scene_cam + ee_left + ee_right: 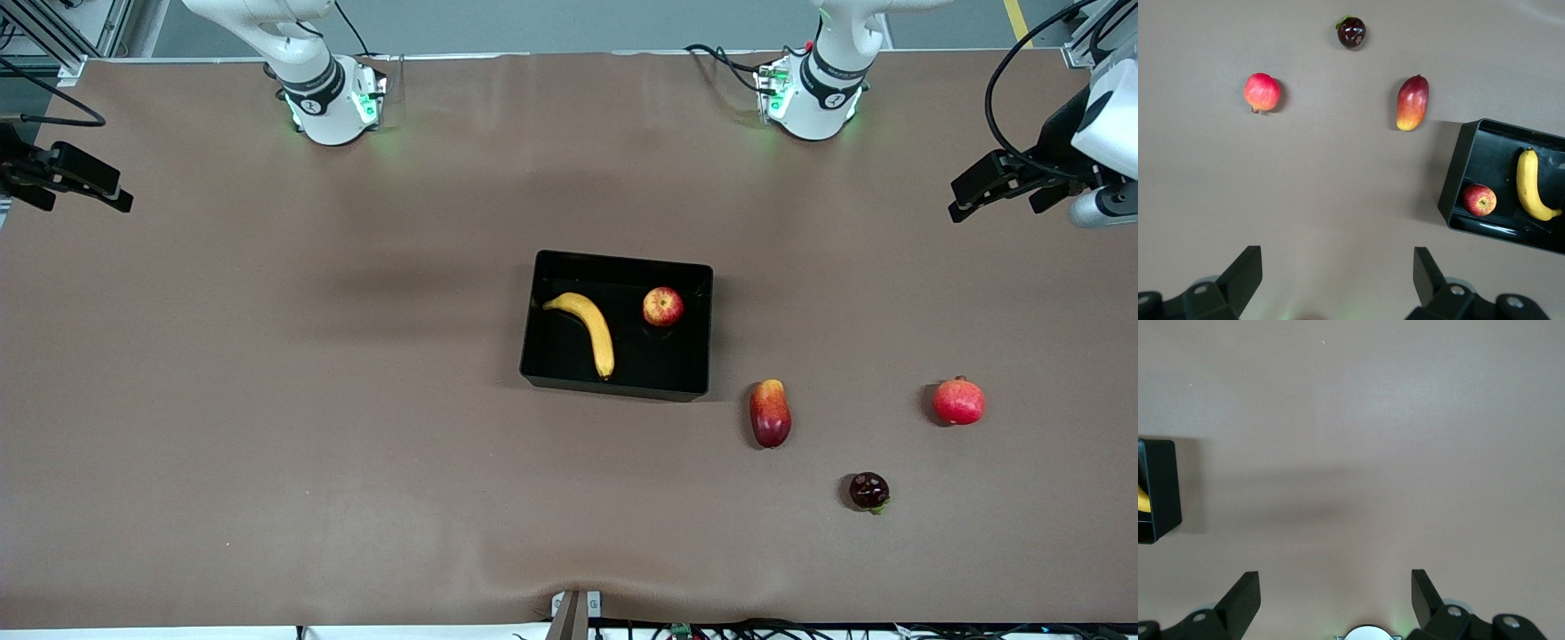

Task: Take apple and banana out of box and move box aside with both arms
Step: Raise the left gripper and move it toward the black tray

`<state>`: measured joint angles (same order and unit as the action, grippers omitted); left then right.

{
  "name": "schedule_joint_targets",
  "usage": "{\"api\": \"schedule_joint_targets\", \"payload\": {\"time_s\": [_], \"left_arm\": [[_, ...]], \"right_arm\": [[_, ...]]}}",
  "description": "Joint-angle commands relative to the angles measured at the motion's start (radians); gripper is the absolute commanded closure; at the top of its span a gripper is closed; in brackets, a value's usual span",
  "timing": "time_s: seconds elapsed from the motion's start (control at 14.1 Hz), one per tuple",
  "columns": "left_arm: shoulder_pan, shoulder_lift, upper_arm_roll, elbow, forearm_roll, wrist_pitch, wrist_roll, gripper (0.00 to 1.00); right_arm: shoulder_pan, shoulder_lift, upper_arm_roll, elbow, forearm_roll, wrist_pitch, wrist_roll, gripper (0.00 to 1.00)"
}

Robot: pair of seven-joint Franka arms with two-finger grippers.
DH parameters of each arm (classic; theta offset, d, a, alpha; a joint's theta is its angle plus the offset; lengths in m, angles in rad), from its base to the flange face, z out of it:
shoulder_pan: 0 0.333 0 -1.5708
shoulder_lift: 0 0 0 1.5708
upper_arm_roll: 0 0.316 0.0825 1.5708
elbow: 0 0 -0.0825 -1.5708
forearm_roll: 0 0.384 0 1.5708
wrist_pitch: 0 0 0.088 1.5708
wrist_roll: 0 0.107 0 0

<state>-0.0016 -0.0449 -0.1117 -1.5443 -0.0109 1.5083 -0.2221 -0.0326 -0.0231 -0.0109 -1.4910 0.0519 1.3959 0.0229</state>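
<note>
1. The box [569, 378] sits on the table [267, 400] about midway between the arms' ends, with the banana [587, 329] and the apple [663, 307] both lying inside it, apart from each other; the apple is toward the left arm's end.
2. Nothing has been taken out yet, so the task looks to be at its very start.
3. Three other fruits lie outside on the table toward the left arm's end: a mango [770, 413] just beside the box's corner, a pomegranate [959, 401], and a dark mangosteen [869, 491] nearest the front camera.
4. The left gripper [996, 188] hovers over its end of the table, fingers [1239, 279] spread wide and empty.
5. The right gripper [76, 182] hovers over its own end, fingers [1238, 600] likewise released, holding nothing.
6. Risks: the red pomegranate or mango could be mistaken for the apple; the round apple may roll from a pinch; the low wall could catch a descending finger and shove the box.
</note>
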Motion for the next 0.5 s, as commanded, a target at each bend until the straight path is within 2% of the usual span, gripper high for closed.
{"api": "schedule_joint_targets", "payload": {"time_s": [0.0,0.43], "left_arm": [[-0.001,-0.001,0.000,0.018,-0.004,-0.017,0.017,0.00],[0.005,0.014,0.004,0.032,-0.004,-0.023,0.018,0.00]], "right_arm": [[-0.003,0.006,0.002,0.020,0.005,-0.017,-0.006,0.00],[-0.003,0.006,0.002,0.020,0.005,-0.015,-0.006,0.00]]}}
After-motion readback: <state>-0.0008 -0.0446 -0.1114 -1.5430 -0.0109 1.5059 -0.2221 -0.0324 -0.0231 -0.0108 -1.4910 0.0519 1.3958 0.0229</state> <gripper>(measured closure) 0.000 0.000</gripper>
